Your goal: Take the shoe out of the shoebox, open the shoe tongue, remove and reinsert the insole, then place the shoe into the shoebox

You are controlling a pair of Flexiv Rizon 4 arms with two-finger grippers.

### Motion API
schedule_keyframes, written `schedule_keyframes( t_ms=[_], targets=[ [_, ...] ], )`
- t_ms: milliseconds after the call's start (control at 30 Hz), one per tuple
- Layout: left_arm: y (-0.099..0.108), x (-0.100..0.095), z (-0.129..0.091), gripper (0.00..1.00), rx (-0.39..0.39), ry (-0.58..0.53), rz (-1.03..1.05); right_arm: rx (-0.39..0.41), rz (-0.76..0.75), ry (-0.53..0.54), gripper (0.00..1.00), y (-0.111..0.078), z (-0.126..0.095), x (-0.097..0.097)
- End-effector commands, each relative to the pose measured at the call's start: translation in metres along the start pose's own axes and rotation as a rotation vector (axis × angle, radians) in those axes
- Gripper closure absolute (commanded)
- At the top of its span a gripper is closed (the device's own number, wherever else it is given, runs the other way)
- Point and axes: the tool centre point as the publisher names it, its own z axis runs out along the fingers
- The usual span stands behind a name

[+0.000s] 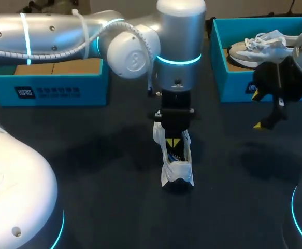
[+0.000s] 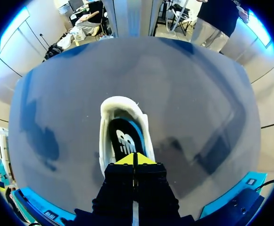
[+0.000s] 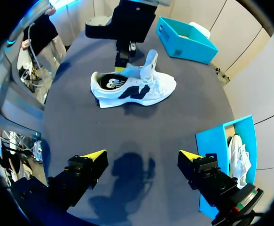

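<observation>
A white shoe [image 1: 177,171] [image 3: 146,89] with dark side markings lies on the dark table at the middle, outside the boxes. Its tongue [image 3: 151,60] stands pulled up. The dark insole [image 2: 125,136] [image 3: 111,82] lies inside the shoe. My left gripper [image 1: 175,141] [image 2: 134,159] [image 3: 121,67] points straight down over the shoe's opening, shut, with its tips clear of the insole. My right gripper [image 1: 256,110] [image 3: 141,154] hangs open above bare table to the right, in front of the blue shoebox [image 1: 233,88] [image 3: 212,146].
A second, grey-white shoe [image 1: 259,44] [image 3: 238,157] lies in the shoebox at the back right. Another blue box [image 1: 47,91] [image 3: 183,40] stands at the back left. My left arm's elbow crosses the table's rear.
</observation>
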Motion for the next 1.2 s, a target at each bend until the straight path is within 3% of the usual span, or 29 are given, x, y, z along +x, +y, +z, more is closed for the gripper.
schedule_keyframes(
  t_ms=[33,733,1200],
  targets=[
    [0.003,-0.005,0.012,1.0,-0.009,0.018,0.006,0.001,0.0,-0.002,0.0,0.0,0.0,0.001],
    [-0.002,0.0,0.057,1.0,0.012,0.093,0.01,0.001,0.0,-0.002,0.0,0.0,0.0,0.001],
    [0.002,0.005,0.047,1.0,-0.052,0.111,0.011,0.001,0.0,-0.002,0.0,0.0,0.0,0.001]
  ],
)
